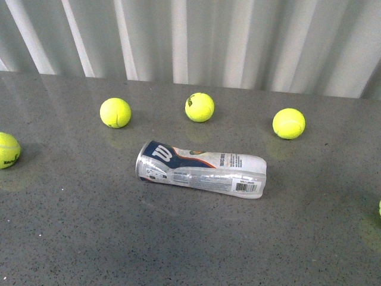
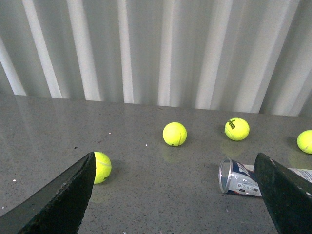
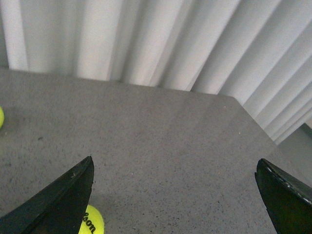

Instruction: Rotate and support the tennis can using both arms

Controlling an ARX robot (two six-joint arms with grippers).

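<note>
Left gripper (image 2: 175, 195): fingers spread wide, nothing between them, hanging over the counter (image 1: 89, 238). Right gripper (image 3: 173, 200): likewise spread and empty, over a bare stretch near the counter's far corner. Neither arm appears in the front view, so both are judged well short of contact.

Just under the right gripper: a near ball (image 3: 90, 222) with black lettering ending in "son".

Mid-counter: tennis can (image 1: 201, 168), lying on its side, touching nothing. Its long axis runs across the robot's front, metal rim end to the left, barcode end to the right. That lie suits one gripper per end. The walls are crumpled, so it will likely give under a squeeze, and on its side it could roll.

Can label: white W on navy, orange stripe, barcode. The small print is too fine to read.

Beyond the can, apart from it: left ball (image 1: 115, 112), middle ball (image 1: 199, 107) with a black mark that cannot be read, right ball (image 1: 289, 123). Edge ball (image 1: 6, 150) sits far left.

Farthest: white ribbed wall (image 1: 238, 36).
</note>
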